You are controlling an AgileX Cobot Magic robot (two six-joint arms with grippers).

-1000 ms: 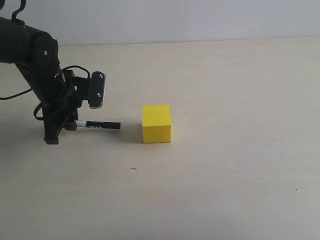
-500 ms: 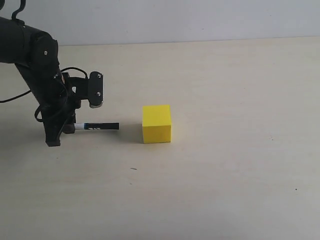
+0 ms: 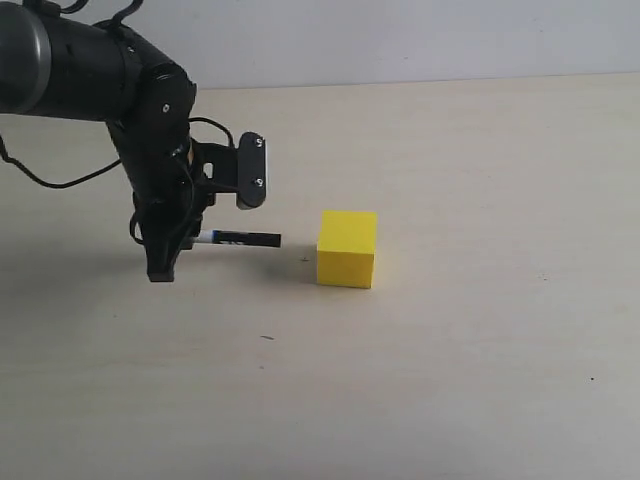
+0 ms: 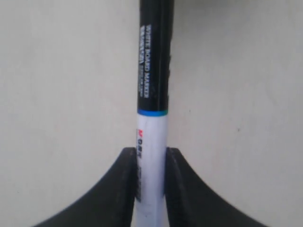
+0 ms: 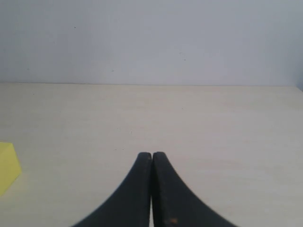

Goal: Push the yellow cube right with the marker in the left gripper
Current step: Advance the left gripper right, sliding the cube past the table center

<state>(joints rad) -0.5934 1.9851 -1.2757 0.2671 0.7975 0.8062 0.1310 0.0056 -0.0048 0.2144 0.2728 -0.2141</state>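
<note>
The yellow cube (image 3: 347, 248) sits on the pale table, and one corner of it (image 5: 7, 165) shows in the right wrist view. My left gripper (image 3: 197, 238) (image 4: 150, 156) is shut on the white barrel of the marker (image 3: 240, 239) (image 4: 152, 71). The marker lies level, its black cap end pointing at the cube's left face. A short gap of bare table separates the cap tip from the cube. My right gripper (image 5: 151, 156) is shut with nothing in it, well above the table to the cube's right, and does not show in the exterior view.
The table (image 3: 480, 350) runs back to a white wall (image 3: 400, 40). The left arm's wrist camera block (image 3: 250, 172) hangs above the marker. A small dark speck (image 3: 267, 337) lies on the table in front of the arm.
The left arm with the marker has moved right. The yellow cube now sits farther right than before and is slightly turned.
</note>
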